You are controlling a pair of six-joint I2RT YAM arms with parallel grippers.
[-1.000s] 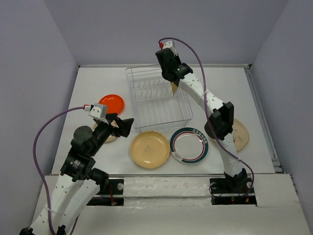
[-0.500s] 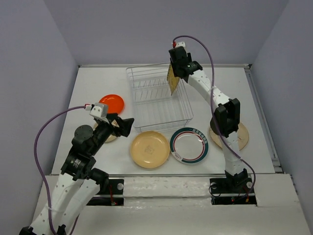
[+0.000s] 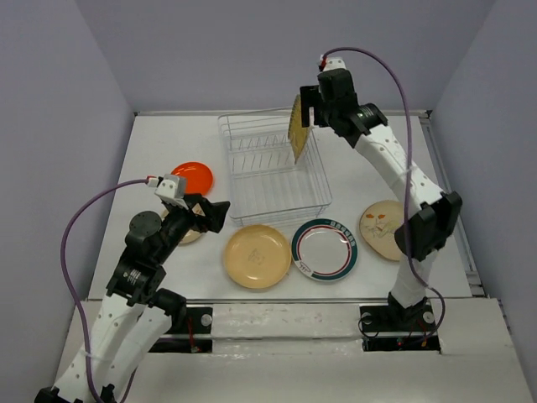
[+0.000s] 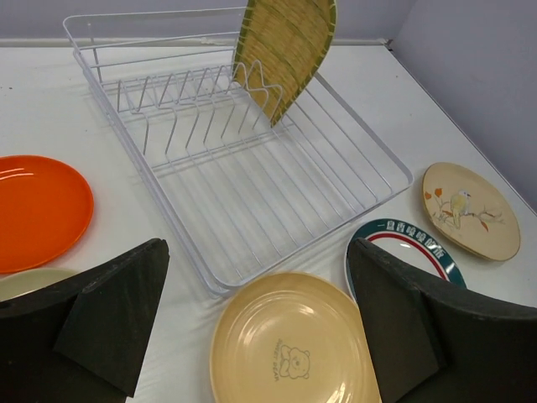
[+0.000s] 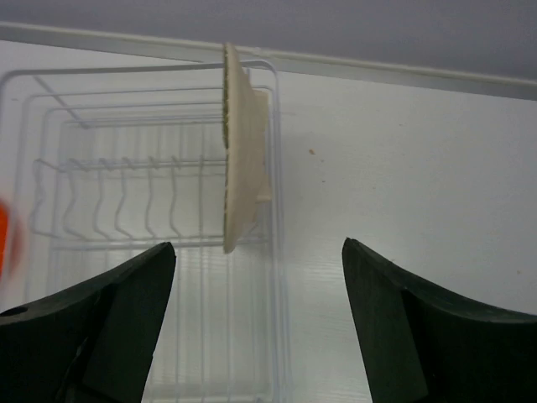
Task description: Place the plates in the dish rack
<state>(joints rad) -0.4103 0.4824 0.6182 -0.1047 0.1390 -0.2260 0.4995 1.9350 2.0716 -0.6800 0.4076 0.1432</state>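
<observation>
The white wire dish rack (image 3: pixel 273 172) (image 4: pixel 252 193) (image 5: pixel 126 193) holds one ribbed yellow-green plate (image 3: pixel 296 128) (image 4: pixel 285 46) (image 5: pixel 239 151), upright among the prongs at its right end. My right gripper (image 3: pixel 315 107) (image 5: pixel 256 252) hovers open and empty just right of that plate, apart from it. On the table lie the orange plate (image 3: pixel 191 177) (image 4: pixel 33 210), a small beige plate (image 3: pixel 186 233) partly under my left arm, the tan-yellow plate (image 3: pixel 257 256) (image 4: pixel 289 344), the teal-rimmed plate (image 3: pixel 325 248) (image 4: pixel 419 243) and the floral plate (image 3: pixel 384 228) (image 4: pixel 470 210). My left gripper (image 3: pixel 210 214) (image 4: pixel 256 252) stands open and empty up by the small beige plate.
Grey walls close the table on the left, back and right. A raised lip (image 3: pixel 449 193) runs along the right side. Several prong slots (image 4: pixel 176 105) left of the standing plate hold nothing.
My right gripper has opened and let go of the ribbed plate, which now stands in the rack. The right arm has drawn back to the right, uncovering the floral plate. The left arm barely moved.
</observation>
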